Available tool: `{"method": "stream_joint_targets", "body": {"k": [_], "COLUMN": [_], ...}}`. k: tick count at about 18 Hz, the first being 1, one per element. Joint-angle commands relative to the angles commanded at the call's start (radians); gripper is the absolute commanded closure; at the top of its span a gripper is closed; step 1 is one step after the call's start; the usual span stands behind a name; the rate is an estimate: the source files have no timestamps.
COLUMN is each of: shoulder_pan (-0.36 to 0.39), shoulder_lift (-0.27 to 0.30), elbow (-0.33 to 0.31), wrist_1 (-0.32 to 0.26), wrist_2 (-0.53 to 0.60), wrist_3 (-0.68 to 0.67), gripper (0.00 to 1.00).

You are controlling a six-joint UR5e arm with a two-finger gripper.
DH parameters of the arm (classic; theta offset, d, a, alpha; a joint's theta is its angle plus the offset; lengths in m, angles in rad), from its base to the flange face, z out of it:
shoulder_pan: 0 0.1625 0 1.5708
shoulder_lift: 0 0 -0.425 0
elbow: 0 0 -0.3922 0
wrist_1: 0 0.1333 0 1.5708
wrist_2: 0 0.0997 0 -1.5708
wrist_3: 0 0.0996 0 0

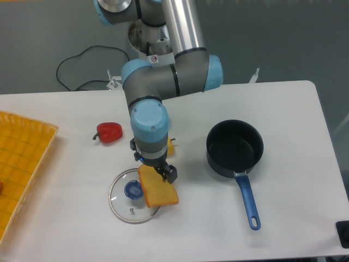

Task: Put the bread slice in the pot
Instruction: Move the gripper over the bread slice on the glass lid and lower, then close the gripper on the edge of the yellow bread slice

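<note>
yellow-orange with a darker crust edge, the bread slice (159, 191) lies flat on the white desk (283, 103), its left part overlapping the right side of the round glass lid (131, 197) with the blue knob. the end effector (157, 170) is directly over the top edge of the slice, pointing down from the arm's blue-capped wrist; one dark finger (170, 173) shows at the slice's upper right corner, the rest is hidden under the wrist, so i cannot tell how wide it stands or whether it has any hold on the bread. the pot (234, 147), black and empty, sits to the right, apart from the slice, its blue handle pointing toward the front edge of the desk. a sliver of yellow pepper (170, 146) peeks out just behind the wrist. a red pepper (109, 132) sits further left, and a yellow basket (22, 164) is at the left border.
</note>
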Motion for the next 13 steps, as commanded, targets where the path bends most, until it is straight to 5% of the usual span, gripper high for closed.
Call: {"method": "stream_joint_targets", "body": {"k": [13], "shoulder_pan": [0.000], "shoulder_lift": [-0.032], "elbow": [-0.005], "wrist_1": [0.005], "wrist_2": [-0.031], "wrist_3": [0.054], "gripper": [0.00]}}
